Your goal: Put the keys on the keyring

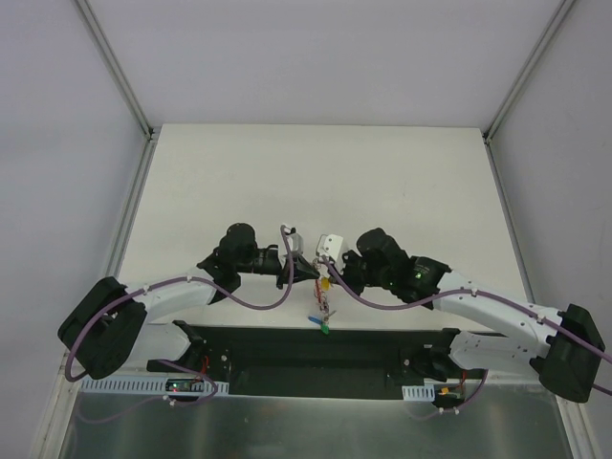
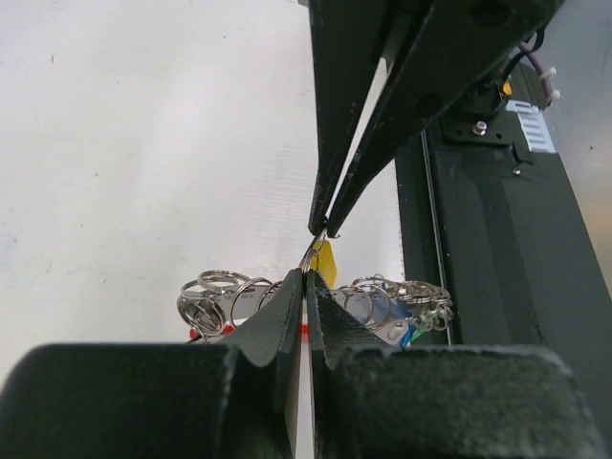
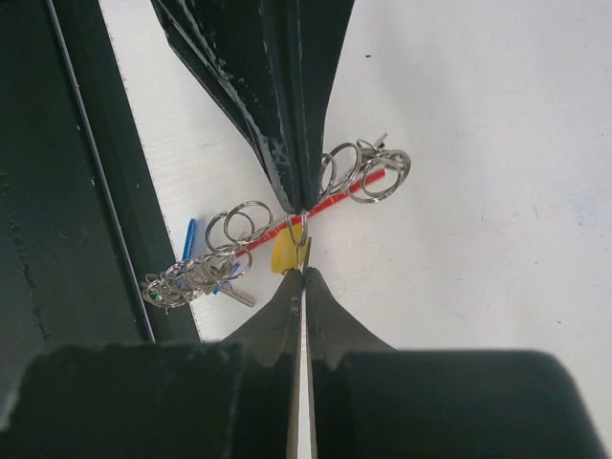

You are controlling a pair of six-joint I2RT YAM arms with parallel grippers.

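Note:
My two grippers meet tip to tip over the near middle of the table. The left gripper (image 2: 306, 273) (image 1: 316, 272) is shut on the thin metal ring (image 3: 296, 230) of the keyring. Its red band (image 3: 337, 200) hangs in the air underneath. Facing it, the right gripper (image 3: 303, 272) (image 1: 331, 273) is shut on the yellow-capped key (image 3: 284, 254) (image 2: 326, 260), held edge-on right against the ring. Whether the key is threaded on the ring is hidden by the fingertips. More keys, one blue (image 3: 190, 239) and one green (image 1: 325, 330), hang in a tangle of split rings (image 3: 196, 275).
Another bunch of loose split rings (image 3: 368, 170) hangs at the far end of the red band. The black base rail (image 1: 316, 349) runs along the near table edge just behind the keys. Grey walls close off the table's left, right and far sides.

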